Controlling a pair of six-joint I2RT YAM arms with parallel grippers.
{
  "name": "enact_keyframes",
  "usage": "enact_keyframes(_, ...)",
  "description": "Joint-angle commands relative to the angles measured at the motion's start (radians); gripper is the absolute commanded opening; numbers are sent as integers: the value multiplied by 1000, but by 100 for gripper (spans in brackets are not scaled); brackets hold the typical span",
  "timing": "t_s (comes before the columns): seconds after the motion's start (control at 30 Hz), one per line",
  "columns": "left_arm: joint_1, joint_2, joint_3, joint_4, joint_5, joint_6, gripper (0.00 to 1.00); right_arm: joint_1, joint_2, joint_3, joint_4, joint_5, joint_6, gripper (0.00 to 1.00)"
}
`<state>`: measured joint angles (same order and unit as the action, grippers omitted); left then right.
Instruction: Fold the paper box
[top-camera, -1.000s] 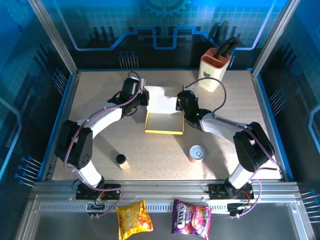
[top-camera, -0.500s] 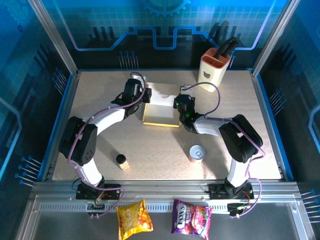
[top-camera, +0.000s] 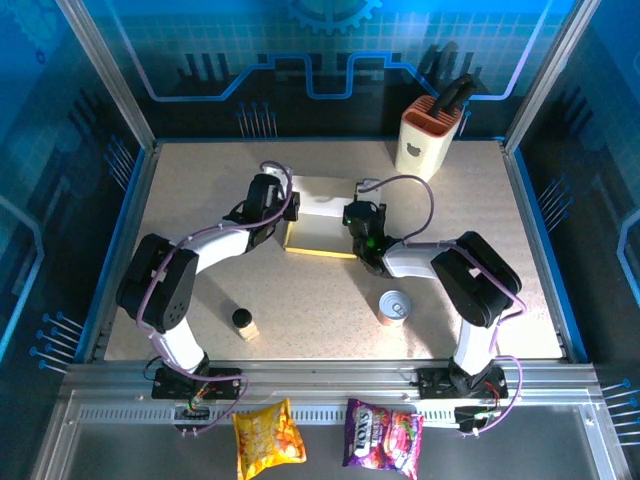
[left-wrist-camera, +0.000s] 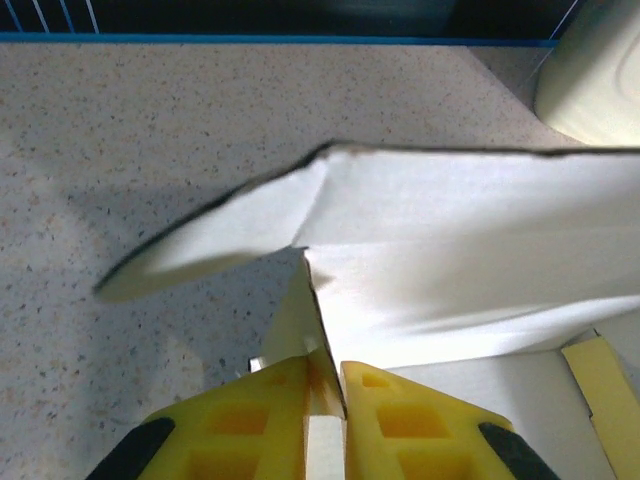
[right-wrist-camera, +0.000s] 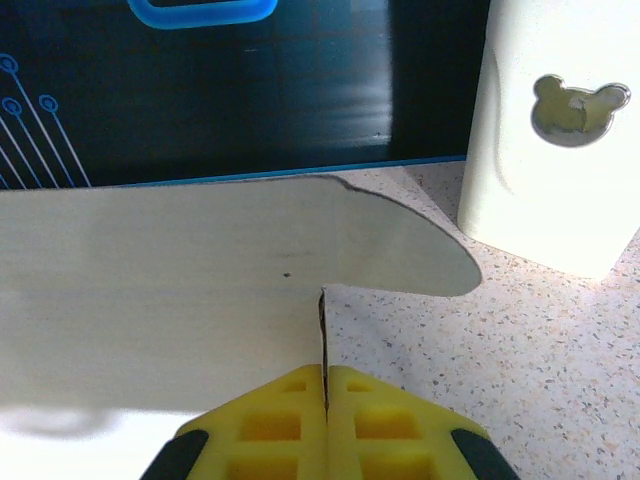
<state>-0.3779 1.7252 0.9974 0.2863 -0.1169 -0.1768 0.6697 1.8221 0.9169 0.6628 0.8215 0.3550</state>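
Note:
The paper box lies open at mid-table, grey-white inside with a yellow front edge. Its lid is raised at the back. My left gripper is at the box's left wall, and in the left wrist view the yellow fingers pinch that thin wall, with the lid arching over. My right gripper is at the right wall. In the right wrist view, my right gripper is shut on the wall's edge, under the lid and its rounded side tab.
A cream knife block stands at the back right, close to the lid's right tab. A tin can and a small bottle sit near the front. Two snack bags lie on the rail below the table.
Both grippers have shifted down a little. The lid, raised behind the tray before, still stands raised.

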Motion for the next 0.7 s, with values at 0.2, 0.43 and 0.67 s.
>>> enact_keyframes(0.2, -34, -55, -59, 8, 47, 49, 11, 63, -7, 63, -115, 66, 128, 0)
enact_keyframes(0.43, -32, -86, -69, -33, 25, 92, 9, 66, -7, 117, -261, 107, 210, 0)
enact_keyframes(0.67, -33, -104, -101, -36, 28, 110, 9, 80, 8, 91, -228, 126, 194, 0)
